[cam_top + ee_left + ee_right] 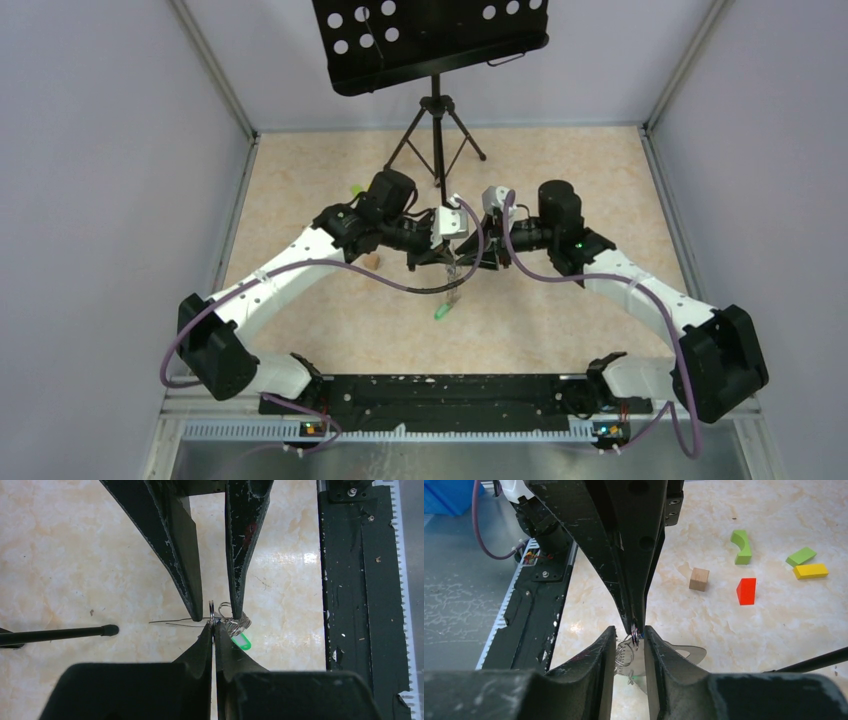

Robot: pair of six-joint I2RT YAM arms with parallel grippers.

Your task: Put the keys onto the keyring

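Nearest lens, left gripper (pixel 214 626) pinched fully shut on thin keyring (pixel 212 607), mid-air; right gripper (pixel 217 616) partly open, straddling wire coil (pixel 237 624) of green-tagged key (pixel 241 642) — best: feed coil slowly, keep rings aligned, no twisting

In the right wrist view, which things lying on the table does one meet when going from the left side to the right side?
black rail → wooden cube → red block → yellow block
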